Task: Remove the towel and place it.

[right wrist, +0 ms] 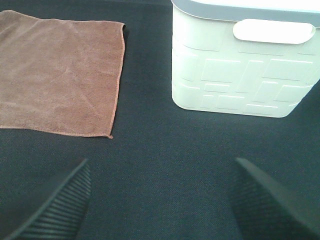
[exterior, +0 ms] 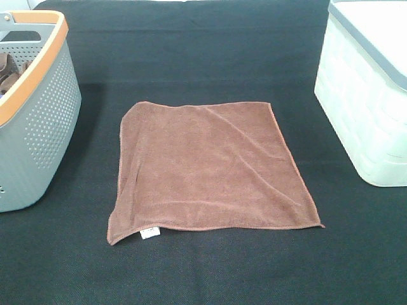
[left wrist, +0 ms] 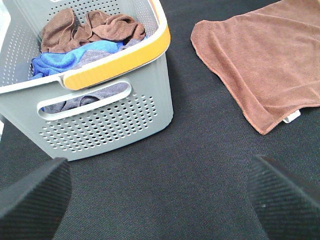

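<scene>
The towel (exterior: pixel 206 166) is a reddish-brown square cloth lying flat on the black table mat, mid-table, with a small white tag (exterior: pixel 150 233) at its near left corner. It also shows in the left wrist view (left wrist: pixel 265 65) and the right wrist view (right wrist: pixel 57 75). My left gripper (left wrist: pixel 160 200) is open and empty, hovering over bare mat between the grey basket and the towel. My right gripper (right wrist: pixel 160 200) is open and empty over bare mat, between the towel's corner and the white bin. Neither gripper appears in the exterior high view.
A grey perforated basket (exterior: pixel 44 121) with an orange rim stands at the left; in the left wrist view it (left wrist: pixel 107 117) holds a bunched-up brown cloth (left wrist: pixel 90 27) and a blue cloth (left wrist: pixel 70 55). A white bin (exterior: pixel 369 108) with a grey rim stands at the right.
</scene>
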Controlling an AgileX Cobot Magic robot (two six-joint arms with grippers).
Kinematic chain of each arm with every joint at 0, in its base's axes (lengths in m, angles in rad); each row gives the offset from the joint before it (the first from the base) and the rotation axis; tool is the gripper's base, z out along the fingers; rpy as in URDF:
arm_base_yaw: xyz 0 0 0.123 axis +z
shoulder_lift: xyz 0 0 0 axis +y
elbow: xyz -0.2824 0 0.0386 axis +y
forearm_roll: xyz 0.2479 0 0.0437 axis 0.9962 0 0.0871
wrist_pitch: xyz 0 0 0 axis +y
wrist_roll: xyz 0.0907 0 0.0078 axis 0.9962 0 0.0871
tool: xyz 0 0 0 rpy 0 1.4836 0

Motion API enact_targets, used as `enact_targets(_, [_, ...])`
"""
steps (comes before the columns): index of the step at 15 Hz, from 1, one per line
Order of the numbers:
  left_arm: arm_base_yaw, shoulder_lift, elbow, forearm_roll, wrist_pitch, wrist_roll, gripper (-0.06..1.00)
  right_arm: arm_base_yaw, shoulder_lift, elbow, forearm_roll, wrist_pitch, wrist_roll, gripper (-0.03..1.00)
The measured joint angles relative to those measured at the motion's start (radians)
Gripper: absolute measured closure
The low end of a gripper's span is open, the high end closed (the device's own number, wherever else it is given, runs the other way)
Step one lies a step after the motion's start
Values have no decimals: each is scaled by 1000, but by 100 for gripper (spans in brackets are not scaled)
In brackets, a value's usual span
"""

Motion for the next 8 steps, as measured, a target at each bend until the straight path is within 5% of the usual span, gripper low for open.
enact_targets(8, [0, 0, 0, 2, 0, 0, 4, 0, 0, 0, 0, 0, 0, 24])
